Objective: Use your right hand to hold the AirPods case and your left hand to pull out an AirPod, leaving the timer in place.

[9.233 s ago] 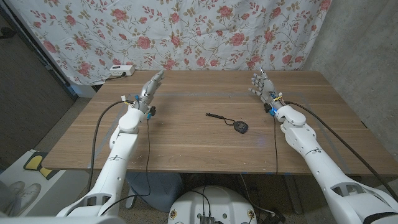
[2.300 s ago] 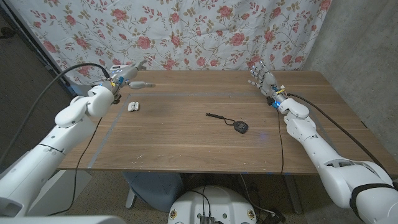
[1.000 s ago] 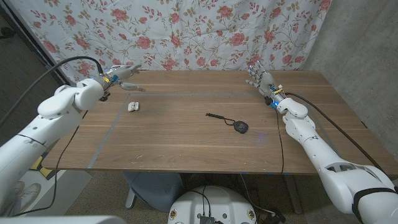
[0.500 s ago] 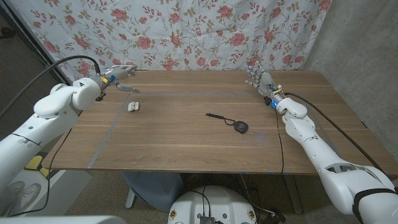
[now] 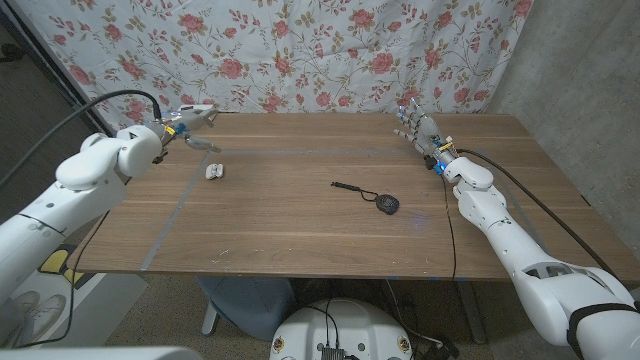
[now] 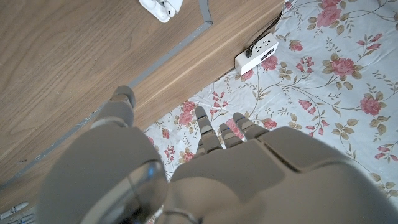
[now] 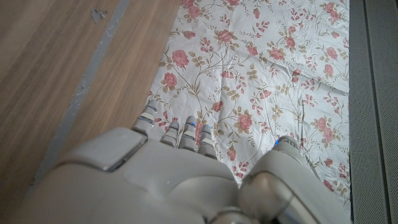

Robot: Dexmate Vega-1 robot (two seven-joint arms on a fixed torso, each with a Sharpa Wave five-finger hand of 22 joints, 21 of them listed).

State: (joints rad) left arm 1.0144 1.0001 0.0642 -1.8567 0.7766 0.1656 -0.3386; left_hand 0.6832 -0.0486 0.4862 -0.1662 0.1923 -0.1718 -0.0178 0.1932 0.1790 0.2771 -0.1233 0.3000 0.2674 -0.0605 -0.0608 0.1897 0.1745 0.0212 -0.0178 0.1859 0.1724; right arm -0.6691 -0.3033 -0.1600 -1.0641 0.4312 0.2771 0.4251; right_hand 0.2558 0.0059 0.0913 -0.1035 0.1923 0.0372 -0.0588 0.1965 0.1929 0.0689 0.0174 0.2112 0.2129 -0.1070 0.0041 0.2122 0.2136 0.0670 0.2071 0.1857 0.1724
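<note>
One AirPods case (image 5: pixel 214 171), one timer (image 5: pixel 387 205), one power strip (image 6: pixel 260 50)

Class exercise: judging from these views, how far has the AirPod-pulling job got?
Done: nothing. The AirPods case lies untouched on the table. In hand: left hand hovers near it; right hand is far across, empty. Left: hold the case, pull an AirPod. The timer stays put.

White AirPods case (image 5: pixel 214 171) lies on the table's far left part, lid open, earbuds showing in it in the left wrist view (image 6: pixel 160 7). Black round timer (image 5: pixel 387 206) with a thin black cord lies flat near table centre-right, well apart from the case.
</note>
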